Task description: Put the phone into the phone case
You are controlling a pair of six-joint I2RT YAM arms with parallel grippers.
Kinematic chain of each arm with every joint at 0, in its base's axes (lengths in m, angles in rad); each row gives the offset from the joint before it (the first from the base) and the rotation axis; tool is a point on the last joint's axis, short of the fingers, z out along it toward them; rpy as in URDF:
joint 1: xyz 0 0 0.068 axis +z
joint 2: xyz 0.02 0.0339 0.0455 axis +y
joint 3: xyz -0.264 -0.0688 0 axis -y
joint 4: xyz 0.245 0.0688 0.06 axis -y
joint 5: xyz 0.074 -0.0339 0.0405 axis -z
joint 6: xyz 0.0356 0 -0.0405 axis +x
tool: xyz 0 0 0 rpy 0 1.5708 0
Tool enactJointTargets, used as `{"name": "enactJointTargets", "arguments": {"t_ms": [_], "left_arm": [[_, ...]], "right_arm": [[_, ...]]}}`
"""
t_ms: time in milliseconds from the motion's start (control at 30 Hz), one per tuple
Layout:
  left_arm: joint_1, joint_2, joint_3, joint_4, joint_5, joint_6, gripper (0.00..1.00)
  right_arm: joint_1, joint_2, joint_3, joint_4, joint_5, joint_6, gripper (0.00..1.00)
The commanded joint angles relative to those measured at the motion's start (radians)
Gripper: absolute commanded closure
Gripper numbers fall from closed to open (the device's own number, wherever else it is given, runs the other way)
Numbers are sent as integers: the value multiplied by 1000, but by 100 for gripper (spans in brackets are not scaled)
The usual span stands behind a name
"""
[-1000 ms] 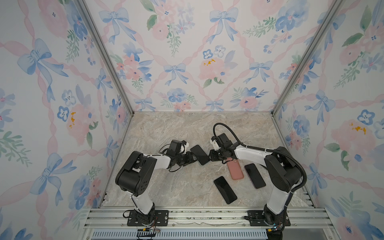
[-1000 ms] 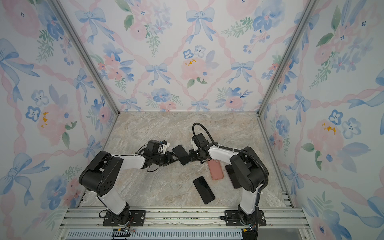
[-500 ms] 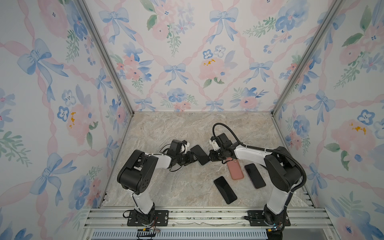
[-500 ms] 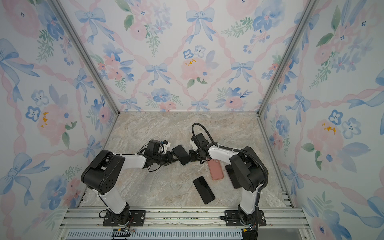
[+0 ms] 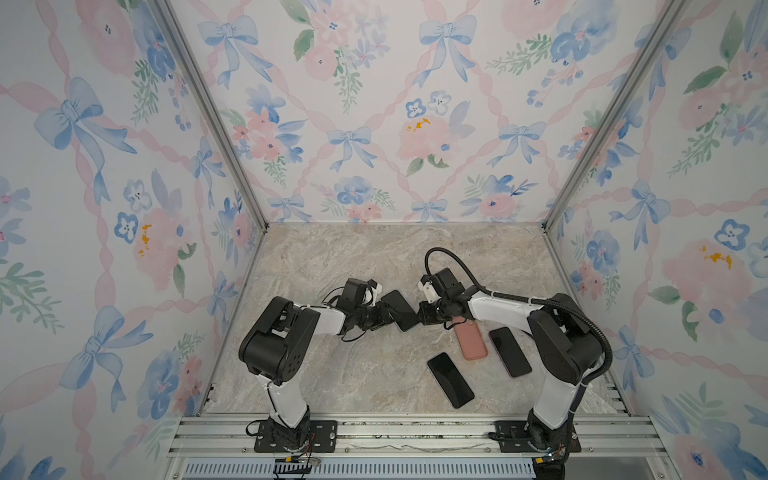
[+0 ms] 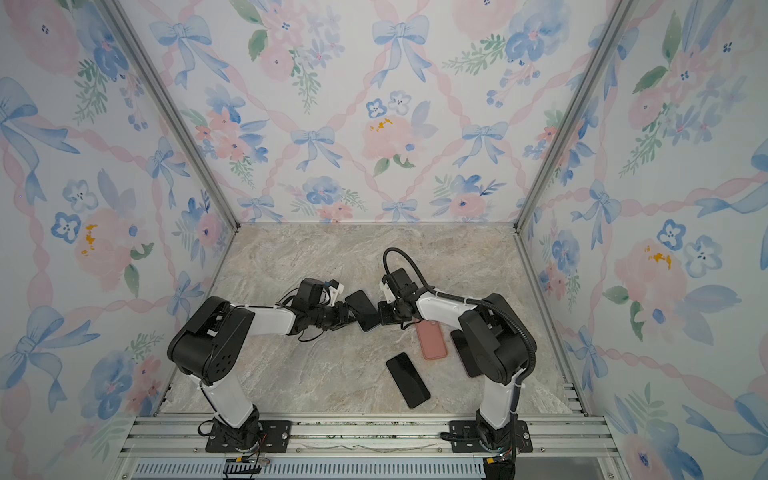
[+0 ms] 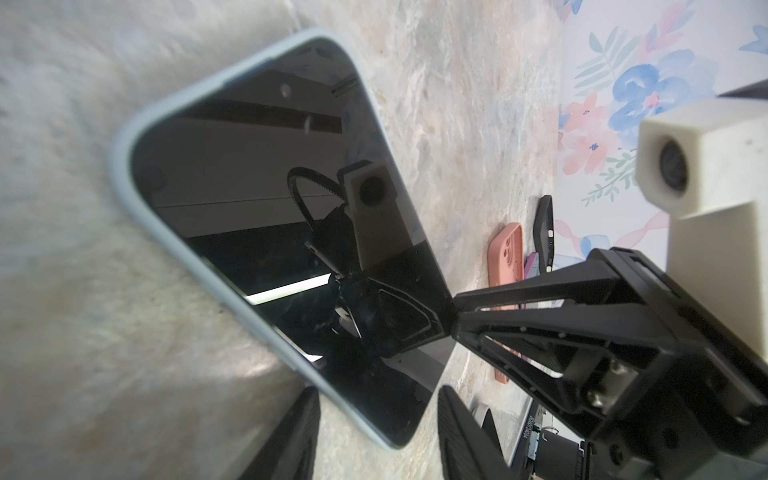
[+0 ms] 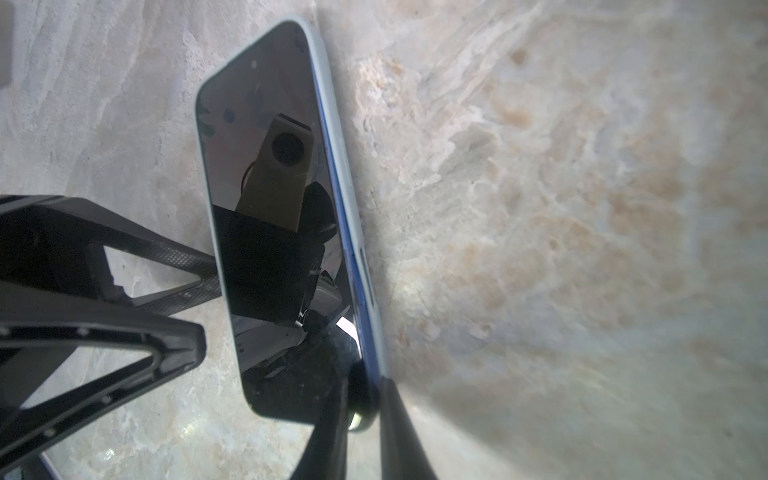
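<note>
Two grippers are flanking the phone's long axis. The right gripper is pinching a corner; the left gripper is straddling its end, contact indeterminate.

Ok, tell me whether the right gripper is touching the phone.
Touching. The right wrist view shows the right gripper pinching the phone at its corner, a finger on either side.
</note>
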Motion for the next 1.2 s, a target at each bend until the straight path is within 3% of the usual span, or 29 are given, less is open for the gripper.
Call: {"name": "enactJointTargets", "arguments": {"t_ms": [0, 867, 1167], "left_arm": [[-8, 55, -16, -81, -31, -8, 52], [-27, 59, 12, -77, -27, -9, 52], [-25, 35, 0, -119, -43, -1, 52]], "right_arm": [[36, 23, -17, -3, -32, 7, 84], [90, 53, -74, 32, -51, 50, 89], [73, 10, -72, -32, -55, 45, 79]]}}
